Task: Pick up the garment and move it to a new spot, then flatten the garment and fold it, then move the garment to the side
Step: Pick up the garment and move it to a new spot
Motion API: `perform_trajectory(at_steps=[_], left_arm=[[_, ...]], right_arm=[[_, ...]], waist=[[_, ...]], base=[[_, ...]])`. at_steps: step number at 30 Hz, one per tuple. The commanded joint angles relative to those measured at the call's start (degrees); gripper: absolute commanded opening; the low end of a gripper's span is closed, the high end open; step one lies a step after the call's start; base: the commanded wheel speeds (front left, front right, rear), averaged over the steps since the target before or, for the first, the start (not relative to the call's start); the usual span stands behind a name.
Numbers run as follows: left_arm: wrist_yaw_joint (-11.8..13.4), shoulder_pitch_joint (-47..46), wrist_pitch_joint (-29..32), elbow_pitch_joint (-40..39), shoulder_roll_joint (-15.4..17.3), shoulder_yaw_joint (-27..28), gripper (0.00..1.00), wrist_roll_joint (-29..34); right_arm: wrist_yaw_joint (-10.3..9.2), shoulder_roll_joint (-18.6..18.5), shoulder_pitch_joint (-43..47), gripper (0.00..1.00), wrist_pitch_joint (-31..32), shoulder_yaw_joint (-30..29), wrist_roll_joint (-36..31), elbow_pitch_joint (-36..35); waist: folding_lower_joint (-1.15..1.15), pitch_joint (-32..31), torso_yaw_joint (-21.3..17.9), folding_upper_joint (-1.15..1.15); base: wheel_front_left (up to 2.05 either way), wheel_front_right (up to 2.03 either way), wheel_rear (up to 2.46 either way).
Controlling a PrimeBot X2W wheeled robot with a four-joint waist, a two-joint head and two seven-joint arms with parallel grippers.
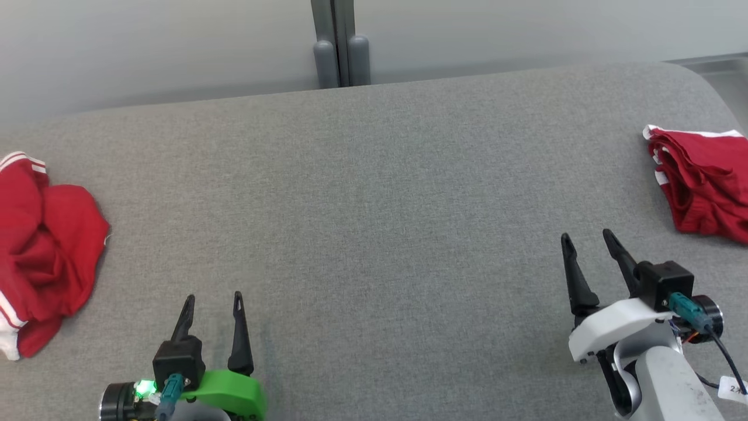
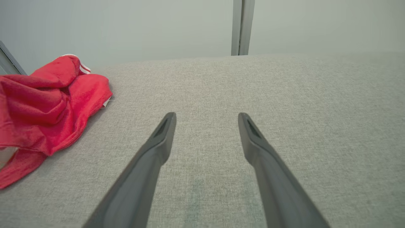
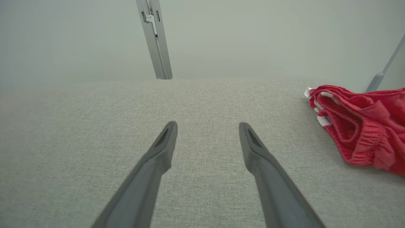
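A crumpled red garment with white stripes (image 1: pixel 44 251) lies at the left edge of the grey cloth table, also in the left wrist view (image 2: pixel 47 110). A second red garment with white trim (image 1: pixel 701 181) lies bunched at the right edge, seen too in the right wrist view (image 3: pixel 360 126). My left gripper (image 1: pixel 213 301) (image 2: pixel 207 117) stands open near the front, to the right of the left garment, nothing between its fingers. Open as well, my right gripper (image 1: pixel 587 237) (image 3: pixel 208 126) hovers front right, left of the right garment and apart from it.
The grey fabric table (image 1: pixel 374 204) spreads wide between the two garments. A grey post (image 1: pixel 340 44) rises behind the far edge against a pale wall. A white tag and cable (image 1: pixel 730 386) hang at my right wrist.
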Motion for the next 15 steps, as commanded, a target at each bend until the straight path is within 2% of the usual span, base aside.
perform_trajectory(at_steps=[1, 10, 15], left_arm=[[-0.12, 1.32, 0.01, -0.42, 0.17, 0.45, 1.0, -0.69], [-0.07, 4.27, 0.01, -1.46, 0.17, 0.87, 1.0, -3.58], [0.28, 2.48, 0.01, -0.72, 0.17, 0.48, 1.0, -5.38]], right_arm=[[-0.1, -0.12, 1.65, 1.0, -0.01, 0.44, 0.98, -0.04], [-0.1, -0.18, 4.74, 1.0, -0.01, 2.54, 3.81, 0.22], [-0.1, -0.16, 4.56, 1.0, -0.01, 2.64, 2.88, -0.2]], waist=[[0.0, -2.73, 1.86, 0.0], [0.0, -3.75, 3.34, 0.0], [0.0, -2.21, 6.82, 0.0]], base=[[0.0, 0.0, 0.0], [0.0, 0.0, 0.0], [0.0, 0.0, 0.0]])
